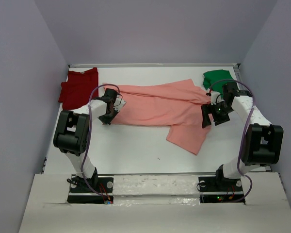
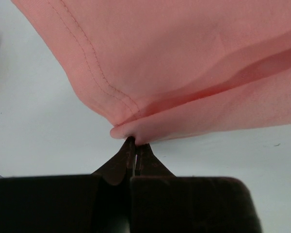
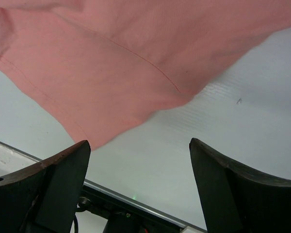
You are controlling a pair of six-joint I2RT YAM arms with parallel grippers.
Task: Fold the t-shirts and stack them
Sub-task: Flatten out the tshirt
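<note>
Left pincer tight on salmon-pink t-shirt edge; right pincer wide.

No legible text, labels, brands, numbers or signs anywhere

White table is enclosed on three sides by plain lavender-grey walls: back wall at 12 o'clock, left wall at 9 o'clock, right wall at 3 o'clock. A thin metal strip is seen along the table's 12 o'clock edge, and a similar rail along its 6 o'clock edge. Outside that rail a white board is laid, its surface creased. A small dark speck is noted on the tabletop toward 6 o'clock. Lighting is even and diffuse; only soft shadows are cast. Fine ribbing is resolved on the tabletop in the right wrist view.
</note>
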